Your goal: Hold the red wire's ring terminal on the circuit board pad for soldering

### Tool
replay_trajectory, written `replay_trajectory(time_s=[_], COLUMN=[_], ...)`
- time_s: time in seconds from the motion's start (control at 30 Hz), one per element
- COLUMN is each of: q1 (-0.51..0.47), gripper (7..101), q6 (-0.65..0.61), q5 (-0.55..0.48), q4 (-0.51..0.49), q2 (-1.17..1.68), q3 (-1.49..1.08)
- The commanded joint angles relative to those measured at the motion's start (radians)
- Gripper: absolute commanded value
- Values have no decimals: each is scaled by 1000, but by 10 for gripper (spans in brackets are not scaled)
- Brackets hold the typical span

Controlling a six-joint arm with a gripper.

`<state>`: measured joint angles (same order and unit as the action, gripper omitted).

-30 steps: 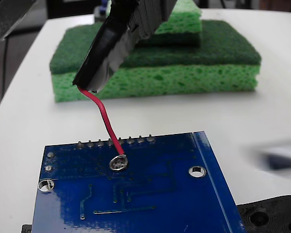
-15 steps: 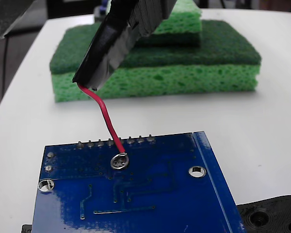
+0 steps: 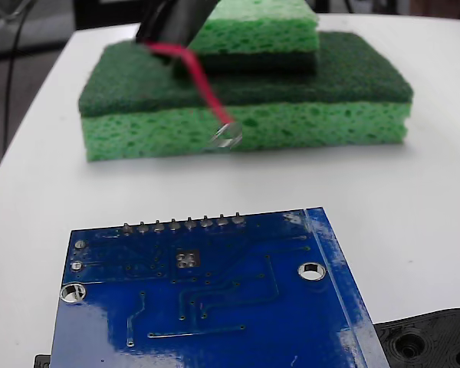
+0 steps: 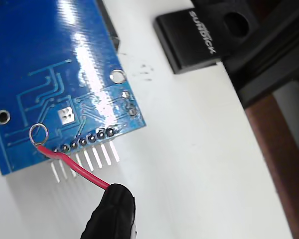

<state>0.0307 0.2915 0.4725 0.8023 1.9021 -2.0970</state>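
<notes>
The blue circuit board [image 3: 215, 307] lies at the near edge of the white table, and its small silvery pad [image 3: 186, 259] is uncovered. My gripper [image 3: 172, 19], wrapped in black tape, is at the top of the fixed view, shut on the red wire [image 3: 199, 80]. The ring terminal [image 3: 226, 136] hangs in the air well above the board, seen against the sponge. In the wrist view the gripper [image 4: 112, 214] holds the red wire [image 4: 74, 167]. There the ring terminal [image 4: 38, 133] appears left of the pad [image 4: 66, 115], near the circuit board [image 4: 35, 55] edge with the pins.
A stack of green sponges [image 3: 291, 100] stands behind the board. A black plastic piece with holes [image 3: 429, 341] lies at the lower right. The wrist view shows a black block [image 4: 194, 37] beyond the board on the white table [image 4: 189, 149].
The gripper has risen up and back with the red wire. The ring terminal has lifted off the pad, which is now bare.
</notes>
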Motion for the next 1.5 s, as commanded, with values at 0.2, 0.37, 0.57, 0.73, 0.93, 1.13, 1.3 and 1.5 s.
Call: replay_trajectory(time_s=[0.2, 0.37, 0.57, 0.73, 0.93, 1.13, 1.3, 1.5], q1=[-14, -37, -98, -143, -170, -190, -195, -207], gripper=[1003, 1003, 1003, 1003, 1003, 1003, 1003, 1003], q6=[-38, -66, -137, -176, -215, -222, -219, -242], q5=[-69, -126, -278, -393, -488, -555, -592, -638], q4=[-114, -166, -241, -215, -195, -158, -44, -32], q2=[196, 388, 629, 836, 857, 948, 1152, 1152], q3=[-190, -365, -588, -703, -724, -773, -833, -838])
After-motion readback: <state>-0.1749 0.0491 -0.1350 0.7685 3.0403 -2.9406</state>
